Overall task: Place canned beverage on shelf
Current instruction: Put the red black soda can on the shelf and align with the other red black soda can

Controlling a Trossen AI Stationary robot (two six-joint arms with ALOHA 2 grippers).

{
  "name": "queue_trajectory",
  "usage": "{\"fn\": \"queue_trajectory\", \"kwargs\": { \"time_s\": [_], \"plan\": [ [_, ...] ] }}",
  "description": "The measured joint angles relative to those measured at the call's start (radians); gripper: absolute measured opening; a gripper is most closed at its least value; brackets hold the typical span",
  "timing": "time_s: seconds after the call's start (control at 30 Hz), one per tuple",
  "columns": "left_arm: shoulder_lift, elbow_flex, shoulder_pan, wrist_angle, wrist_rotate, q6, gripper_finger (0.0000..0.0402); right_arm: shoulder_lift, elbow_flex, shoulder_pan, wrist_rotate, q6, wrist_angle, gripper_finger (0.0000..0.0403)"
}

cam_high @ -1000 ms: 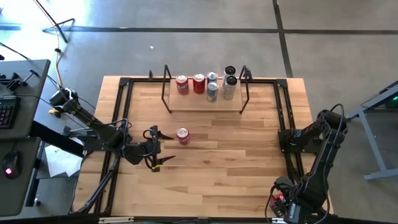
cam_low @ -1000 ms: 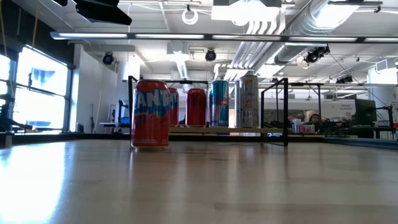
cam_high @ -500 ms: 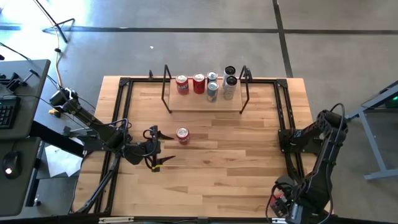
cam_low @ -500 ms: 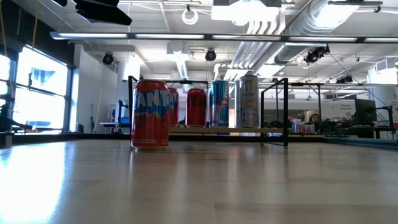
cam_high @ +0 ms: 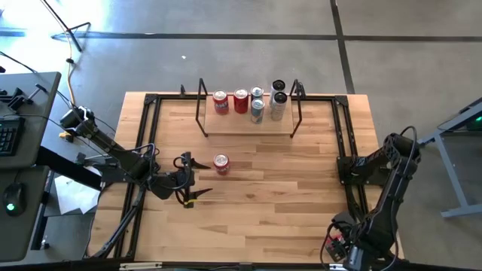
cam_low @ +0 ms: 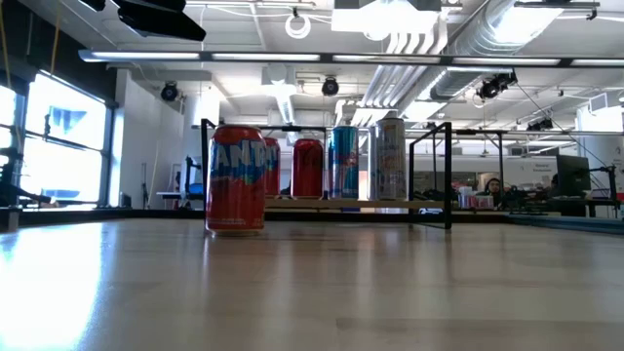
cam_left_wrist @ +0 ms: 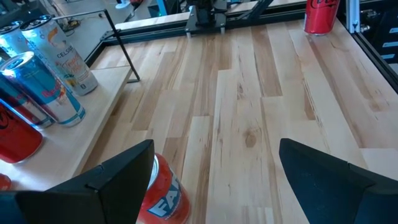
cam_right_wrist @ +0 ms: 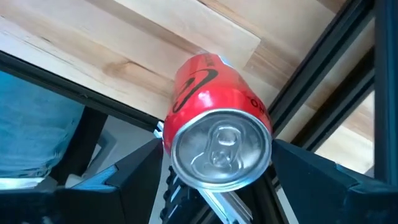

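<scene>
Shelf [cam_high: 248, 124] at the table's far edge already carries approx. five cans, so part of the job looks done. One red can [cam_high: 221, 162] is left standing upright on the tabletop, near the shelf's front but apart from it. Left gripper [cam_high: 188, 181] sits just beside that can w/ fingers spread wide, nothing held; grasp, lift & placing not yet done. Right gripper [cam_right_wrist: 217, 186] is parked at the table's near right corner, jaws part open around a red cola can [cam_right_wrist: 217, 130].
</scene>
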Motion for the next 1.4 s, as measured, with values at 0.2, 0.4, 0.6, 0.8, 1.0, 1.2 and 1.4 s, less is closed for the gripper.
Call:
{"fn": "queue_trajectory", "kwargs": {
  "time_s": [0.2, 0.4, 0.6, 0.8, 1.0, 1.2, 1.4],
  "plan": [
    [0.0, 0.0, 0.0, 0.0, 0.0, 0.0, 0.0337, 0.0, -0.01, 0.0, 0.0, -0.001, 0.009, 0.0284],
    [0.0, 0.0, 0.0, 0.0, 0.0, -0.001, 0.0337, 0.003, -0.01, -0.001, 0.009, 0.005, 0.014, 0.0284],
    [0.0, 0.0, 0.0, 0.0, 0.0, -0.001, 0.0337, 0.021, -0.007, -0.006, 0.007, -0.002, 0.014, 0.0284],
    [0.0, 0.0, 0.0, 0.0, 0.0, -0.001, 0.0337, 0.041, -0.005, -0.006, 0.003, -0.021, 0.014, 0.0285],
    [0.0, 0.0, 0.0, 0.0, 0.0, -0.002, 0.0337, 0.051, -0.006, -0.007, 0.012, -0.048, 0.016, 0.0285],
    [0.0, 0.0, 0.0, -0.017, 0.0, -0.018, 0.0337, 0.051, -0.007, -0.025, 0.015, -0.099, 0.014, 0.0277],
    [0.0, -0.036, -0.019, -0.056, -0.001, -0.089, 0.0337, 0.042, 0.01, -0.09, 0.021, -0.241, -0.015, 0.0235]
  ]
}}
